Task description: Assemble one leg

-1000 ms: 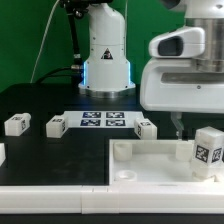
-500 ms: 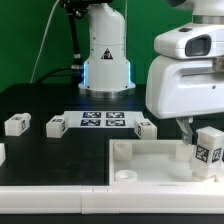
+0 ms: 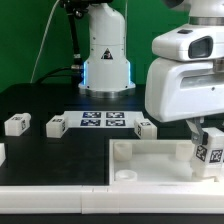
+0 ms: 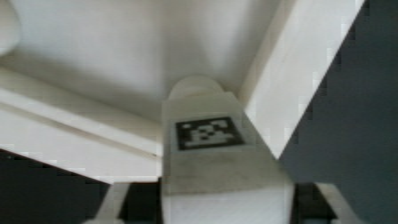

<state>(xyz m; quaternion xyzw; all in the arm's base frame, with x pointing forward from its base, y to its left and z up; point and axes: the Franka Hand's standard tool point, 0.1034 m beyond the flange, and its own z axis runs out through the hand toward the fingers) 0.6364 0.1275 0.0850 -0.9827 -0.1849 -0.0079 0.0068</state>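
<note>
The pincer (image 3: 197,131) hangs under the arm's big white hand, low over the near corner of the white tray (image 3: 150,152) on the exterior view's right. Right at its tips stands the leg (image 3: 208,150), a small chunky white block set upright by the tray's raised rim, its square black-and-white tag facing the exterior camera. From that camera the leg shows just below the fingers and a little to the exterior view's right of them.

In the wrist view the leg (image 4: 214,150) fills the middle of the picture, running straight out from the pincer with its tag turned to the lens and the pale rim of the tray (image 4: 71,110) behind it. The fingers themselves are barely visible there, but the pincer is pinching the leg, not merely spread around it.

Well away from the pincer, toward the exterior view's left, three spare tagged blocks (image 3: 56,125) lie apart on the black surface (image 3: 40,100) outside the tray. The marker board (image 3: 103,120) lies flat among them.
</note>
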